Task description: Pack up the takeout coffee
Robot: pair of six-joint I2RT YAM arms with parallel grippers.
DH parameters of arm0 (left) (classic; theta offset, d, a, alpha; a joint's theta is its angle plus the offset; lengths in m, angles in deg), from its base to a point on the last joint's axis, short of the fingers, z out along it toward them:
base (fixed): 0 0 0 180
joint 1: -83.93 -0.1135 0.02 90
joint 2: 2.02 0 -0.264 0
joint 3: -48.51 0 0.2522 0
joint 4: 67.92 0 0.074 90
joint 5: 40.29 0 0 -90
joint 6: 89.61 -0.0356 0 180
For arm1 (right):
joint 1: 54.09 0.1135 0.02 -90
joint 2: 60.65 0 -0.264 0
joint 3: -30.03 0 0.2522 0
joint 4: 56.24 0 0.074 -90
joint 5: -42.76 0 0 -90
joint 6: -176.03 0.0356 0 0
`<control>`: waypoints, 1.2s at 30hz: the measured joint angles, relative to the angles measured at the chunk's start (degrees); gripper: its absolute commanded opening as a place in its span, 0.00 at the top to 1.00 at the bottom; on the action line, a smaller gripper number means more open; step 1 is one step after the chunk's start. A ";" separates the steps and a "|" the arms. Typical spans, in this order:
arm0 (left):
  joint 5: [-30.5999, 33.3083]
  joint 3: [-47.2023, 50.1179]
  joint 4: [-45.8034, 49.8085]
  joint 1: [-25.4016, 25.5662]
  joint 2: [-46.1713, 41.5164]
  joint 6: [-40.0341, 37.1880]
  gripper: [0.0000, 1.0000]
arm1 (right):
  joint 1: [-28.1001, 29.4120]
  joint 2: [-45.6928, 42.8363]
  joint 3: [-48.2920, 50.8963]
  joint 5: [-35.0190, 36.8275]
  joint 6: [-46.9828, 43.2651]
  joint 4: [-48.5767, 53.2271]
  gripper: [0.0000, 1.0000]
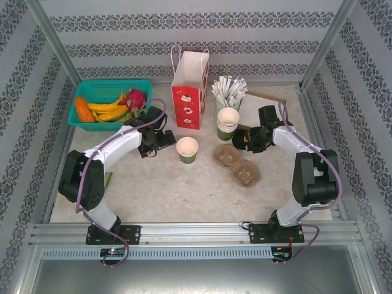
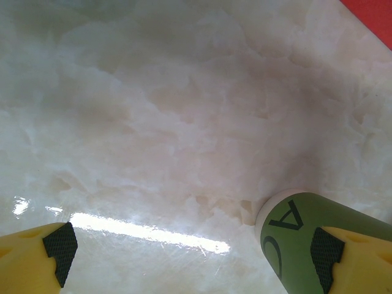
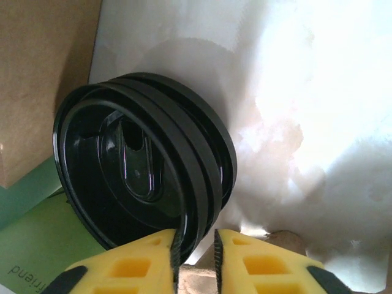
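On right, right gripper (image 3: 196, 248) pinches round black plastic lid (image 3: 141, 165); left gripper (image 2: 193, 248) wide open by lidless green paper cup (image 2: 288, 233). Capping step, I'd say; next: centre lid on cup.

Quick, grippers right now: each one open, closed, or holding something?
Left gripper: open, holding nothing; the green paper cup stands by one finger.
Right gripper: closed on the rim of a black lid.

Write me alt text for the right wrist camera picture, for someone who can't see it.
A black lid is held up on edge, its lower rim pinched between two yellow fingers at the bottom of the frame. Behind it are a pale marbled table, brown cardboard at upper left and a green surface at lower left.
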 measured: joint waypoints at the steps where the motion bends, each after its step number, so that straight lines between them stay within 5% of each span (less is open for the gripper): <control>1: 0.00 0.00 0.00 0.00 0.04 -0.02 0.00 | 0.00 -0.04 0.13 0.02 -0.07 -0.07 0.69; 36: -0.17 -0.13 -0.02 0.00 1.81 -0.44 0.00 | -1.03 1.90 -1.14 0.02 -0.13 -1.92 0.62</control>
